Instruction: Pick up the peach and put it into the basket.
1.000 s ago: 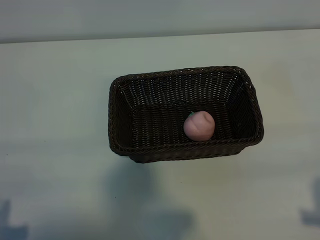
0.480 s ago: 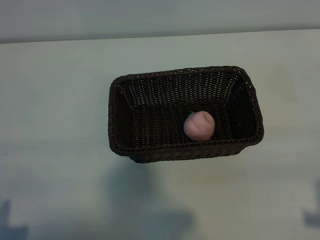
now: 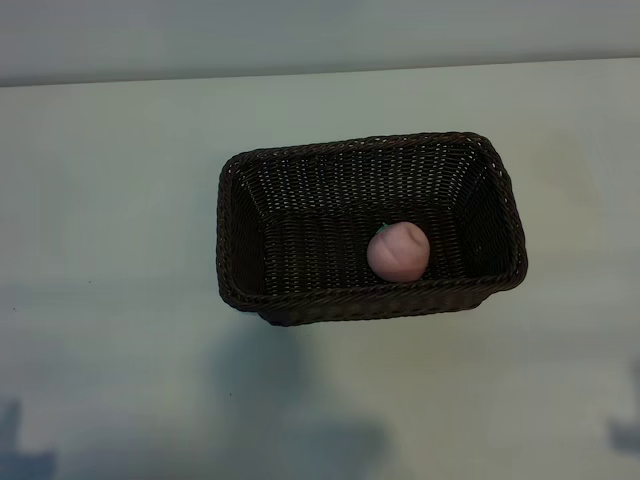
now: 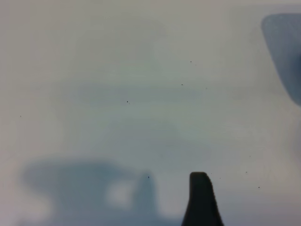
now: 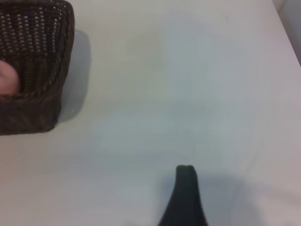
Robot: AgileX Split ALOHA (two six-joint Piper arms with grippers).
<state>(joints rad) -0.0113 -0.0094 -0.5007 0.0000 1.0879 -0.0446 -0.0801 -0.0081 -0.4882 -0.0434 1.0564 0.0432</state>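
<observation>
Item: peach – inside basket, on floor nr front-right wall; placement looks done.
Left gripper: over bare tabletop, part-open, empty.
Right gripper: clear of basket, holds nothing; aperture unclear.

Basket corner – peach inside, table beyond.

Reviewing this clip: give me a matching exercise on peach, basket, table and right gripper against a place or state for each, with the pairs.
Things:
1. peach
2. basket
3. table
4. right gripper

Places or states:
A. pale and bare around the wicker
B. dark brown, standing on the tabletop
C. lying inside, by the near wall
D. over bare tabletop, away from the wicker, holding nothing

Pairs: 1-C, 2-B, 3-A, 4-D
</observation>
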